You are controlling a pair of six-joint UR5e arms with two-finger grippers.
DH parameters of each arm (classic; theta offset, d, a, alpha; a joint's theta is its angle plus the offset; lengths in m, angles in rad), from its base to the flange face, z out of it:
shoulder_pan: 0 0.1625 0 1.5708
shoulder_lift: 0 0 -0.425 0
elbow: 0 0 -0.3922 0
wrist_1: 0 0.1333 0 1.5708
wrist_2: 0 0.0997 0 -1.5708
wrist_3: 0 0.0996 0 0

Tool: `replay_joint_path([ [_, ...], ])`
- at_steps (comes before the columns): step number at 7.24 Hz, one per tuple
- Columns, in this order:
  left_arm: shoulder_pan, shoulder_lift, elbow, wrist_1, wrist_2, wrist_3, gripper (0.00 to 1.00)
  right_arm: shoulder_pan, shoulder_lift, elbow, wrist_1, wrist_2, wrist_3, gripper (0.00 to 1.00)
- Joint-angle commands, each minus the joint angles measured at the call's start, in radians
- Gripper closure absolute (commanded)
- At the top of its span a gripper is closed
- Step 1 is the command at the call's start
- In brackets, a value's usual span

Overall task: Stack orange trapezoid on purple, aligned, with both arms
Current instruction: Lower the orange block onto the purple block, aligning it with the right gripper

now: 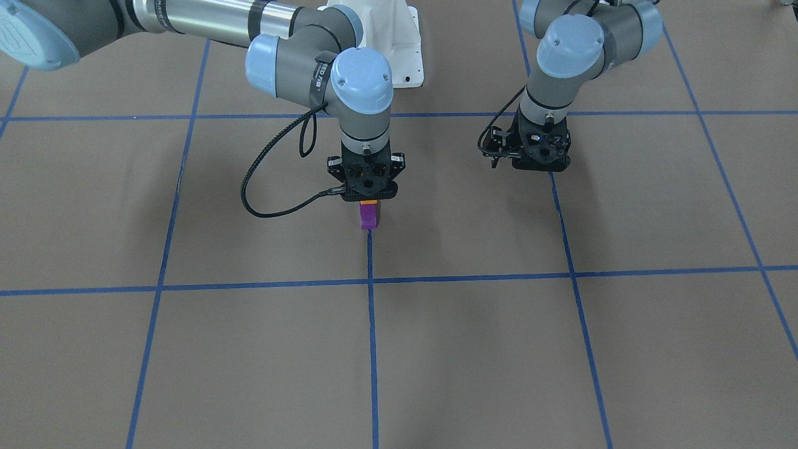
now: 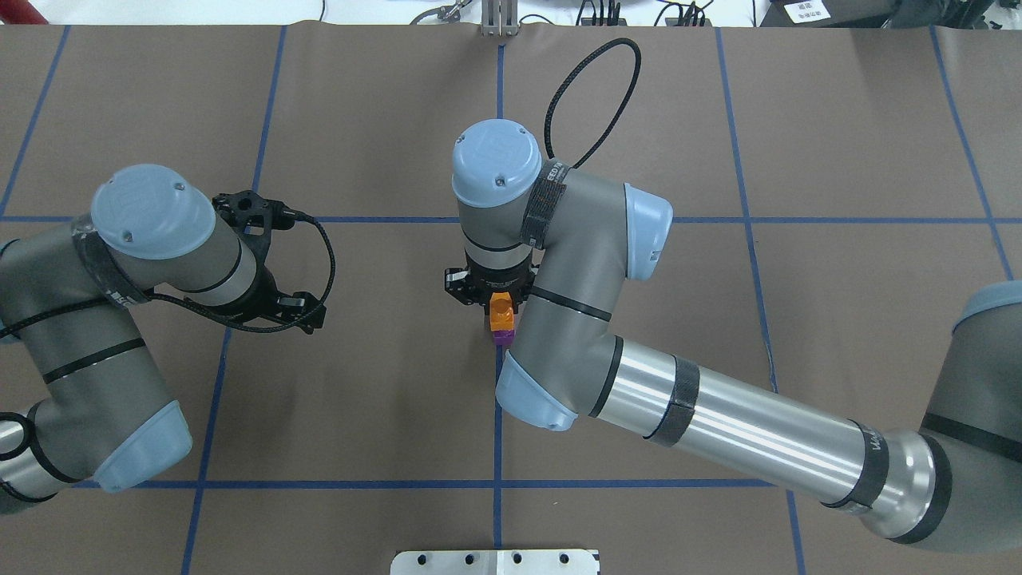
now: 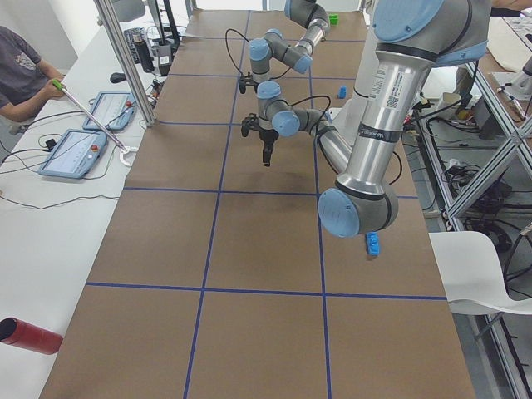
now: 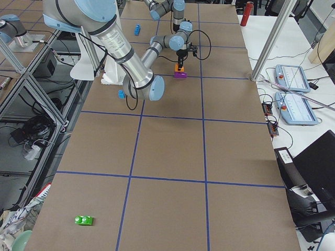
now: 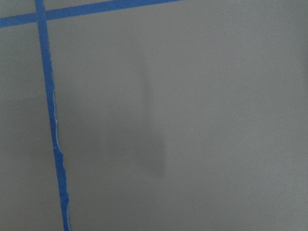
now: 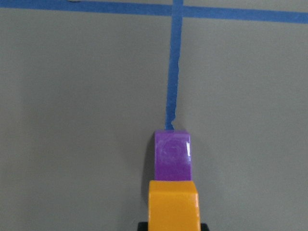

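Orange brick (image 1: 369, 201) in the front view hangs under my right gripper (image 1: 369, 193), jaws pinching it, directly over the purple brick (image 1: 368, 218). The purple one stands on the table (image 1: 218, 349) at the end of a blue tape line (image 1: 372, 324). The two look almost touching, and I can't see a clear gap. My left gripper (image 1: 541, 154) hovers well apart to the side over bare paper, and its jaws stand open.

Overhead now: orange pokes out from beneath the right wrist, and purple peeks out right next to it, half hidden by the forearm.

Right-side view: orange sits right above purple. The purple one's long axis runs away from the robot's base, along the tape.

Left wrist camera: only paper and tape, no fingers, no brick.

Right wrist camera: orange is at the bottom edge in the grip. Purple lies ahead of it with its smooth top showing, and both sit lengthwise along the tape. Which way either slope faces I can't make out.

My read: I'm at the placing step, brick over brick, not yet pressed home. Next I need a slow, straight push down, long sides parallel, purple's top meeting the orange underside, then release. The left arm could steady the purple one.
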Motion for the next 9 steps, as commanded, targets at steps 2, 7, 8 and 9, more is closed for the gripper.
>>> replay_joint_path([
  [2, 0.000, 0.000, 0.003, -0.003, 0.001, -0.001, 0.01, 0.000, -0.002, 0.000, 0.000, 0.000, 0.000, 1.00],
  [7, 0.000, 0.000, 0.004, -0.003, 0.000, -0.001, 0.01, -0.013, -0.008, -0.006, 0.000, -0.012, -0.020, 1.00],
  [8, 0.000, 0.000, 0.004, -0.003, 0.000, -0.001, 0.01, -0.018, -0.008, -0.006, 0.000, -0.014, -0.020, 1.00],
  [9, 0.000, 0.000, 0.003, -0.003, 0.000, -0.001, 0.01, -0.019, -0.008, -0.006, 0.001, -0.012, -0.022, 1.00],
])
